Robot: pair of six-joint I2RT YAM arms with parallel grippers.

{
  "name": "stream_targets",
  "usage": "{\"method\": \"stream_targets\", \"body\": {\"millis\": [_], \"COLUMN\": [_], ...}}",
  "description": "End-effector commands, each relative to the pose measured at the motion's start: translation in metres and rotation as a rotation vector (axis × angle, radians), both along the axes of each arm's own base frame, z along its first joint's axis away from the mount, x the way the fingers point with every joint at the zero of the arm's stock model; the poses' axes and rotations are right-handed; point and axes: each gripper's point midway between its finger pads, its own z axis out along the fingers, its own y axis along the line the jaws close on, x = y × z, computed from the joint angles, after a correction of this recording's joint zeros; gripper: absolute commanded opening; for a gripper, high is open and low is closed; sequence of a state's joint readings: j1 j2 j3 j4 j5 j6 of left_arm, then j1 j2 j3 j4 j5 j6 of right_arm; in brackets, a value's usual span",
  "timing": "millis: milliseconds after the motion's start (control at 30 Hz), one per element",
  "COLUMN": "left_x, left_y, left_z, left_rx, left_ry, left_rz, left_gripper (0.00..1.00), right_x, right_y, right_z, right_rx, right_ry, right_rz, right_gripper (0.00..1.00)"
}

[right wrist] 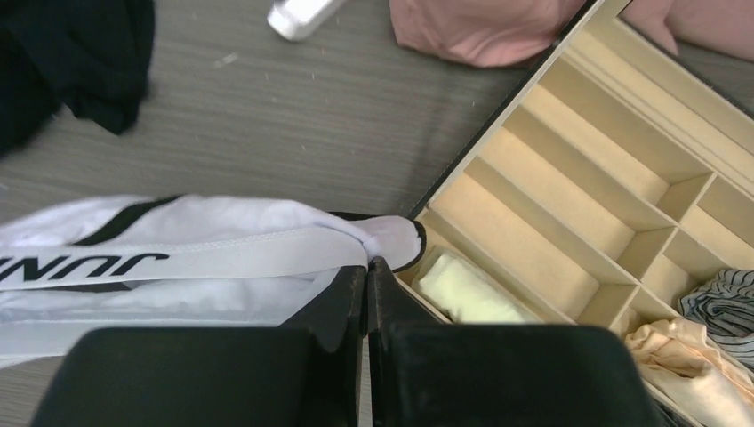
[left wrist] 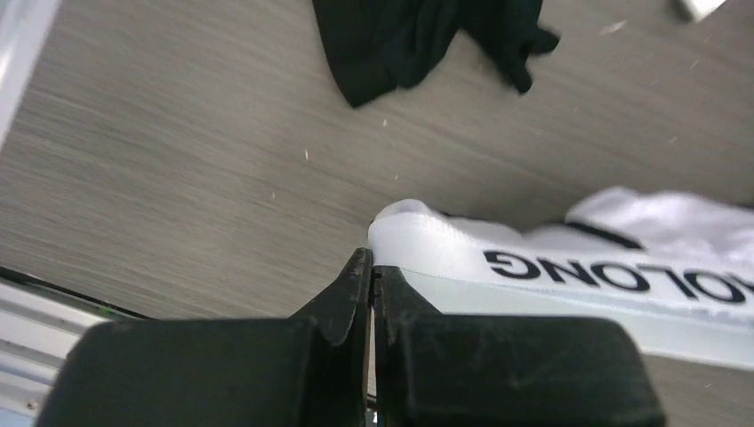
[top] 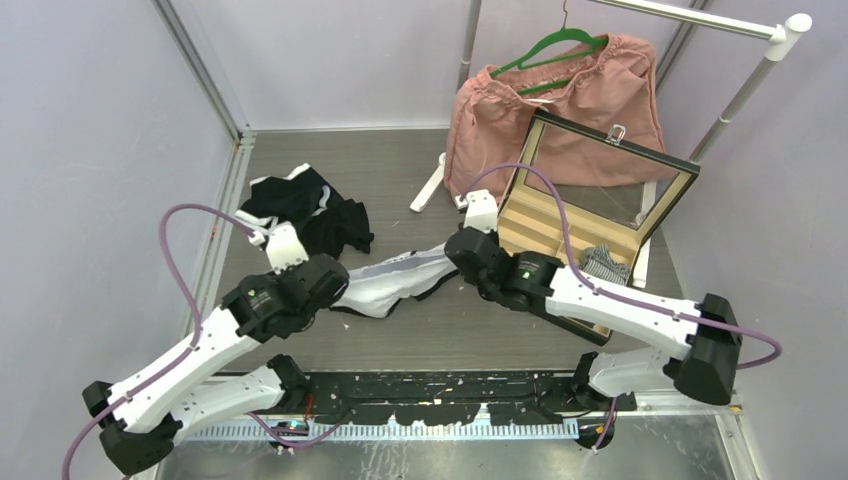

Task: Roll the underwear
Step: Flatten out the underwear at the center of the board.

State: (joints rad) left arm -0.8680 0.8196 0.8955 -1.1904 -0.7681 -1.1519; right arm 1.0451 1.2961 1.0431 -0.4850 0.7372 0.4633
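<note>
Both sets of jaws are pressed shut, each pinching one end of the white underwear's waistband. From the top camera you see the white underwear point(top: 385, 285) held stretched in the air above the middle of the table point(top: 450, 335) between your left gripper point(top: 338, 296) and your right gripper point(top: 452, 262). The black underwear point(top: 310, 210) sits in a heap further back on the left, apart from the white pair. To the right stands an open box point(top: 540, 225) with its glass lid raised, and behind it a pink garment point(top: 560, 95) hangs on a green hanger point(top: 550, 45) from a rack point(top: 700, 20). On the left wrist camera your left gripper point(left wrist: 371, 267) has its fingertips together, right at the folded end of the white underwear point(left wrist: 533, 285), where the black lettering on the band begins; the black underwear point(left wrist: 409, 40) lies beyond on bare table point(left wrist: 178, 160). On the right wrist camera your right gripper point(right wrist: 366, 271) is closed on the other end of the white underwear point(right wrist: 222, 240), just beside the corner of the box point(right wrist: 533, 205). Some compartments of the box hold a cream roll point(right wrist: 462, 289), a peach cloth point(right wrist: 685, 356) and a striped cloth point(right wrist: 725, 307). The black underwear point(right wrist: 71, 62) shows at the top left and the pink garment point(right wrist: 480, 27) at the top.
</note>
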Motion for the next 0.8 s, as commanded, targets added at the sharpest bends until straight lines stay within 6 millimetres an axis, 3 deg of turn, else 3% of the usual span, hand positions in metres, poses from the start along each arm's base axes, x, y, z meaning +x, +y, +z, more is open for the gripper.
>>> {"method": "stream_targets", "body": {"millis": [0,200,400,600,700,767], "left_x": [0.001,0.008,0.030,0.076,0.087,0.083], "left_y": [0.041,0.055,0.049,0.043,0.038,0.035], "left_z": [0.048,0.090,0.114,0.120,0.118,0.107], "left_rx": [0.150,0.201,0.218,0.160,0.109,0.082], "left_ry": [-0.097,-0.192,-0.239,-0.225,-0.222,-0.218], "left_rz": [0.089,0.112,0.090,0.072,0.050,0.041], "left_gripper": [0.01,0.01,0.01,0.01,0.01,0.01], "right_x": [0.006,0.005,0.027,0.065,0.065,0.056], "right_y": [-0.027,-0.029,-0.016,0.013,0.032,0.039], "right_z": [0.054,0.075,0.082,0.098,0.102,0.089], "right_rx": [0.145,0.258,0.351,0.392,0.410,0.422], "right_ry": [-0.137,-0.139,-0.075,-0.038,-0.022,0.016], "right_rz": [-0.138,-0.119,-0.074,0.024,0.116,0.163], "right_gripper": [0.01,0.01,0.02,0.04,0.07,0.08]}}
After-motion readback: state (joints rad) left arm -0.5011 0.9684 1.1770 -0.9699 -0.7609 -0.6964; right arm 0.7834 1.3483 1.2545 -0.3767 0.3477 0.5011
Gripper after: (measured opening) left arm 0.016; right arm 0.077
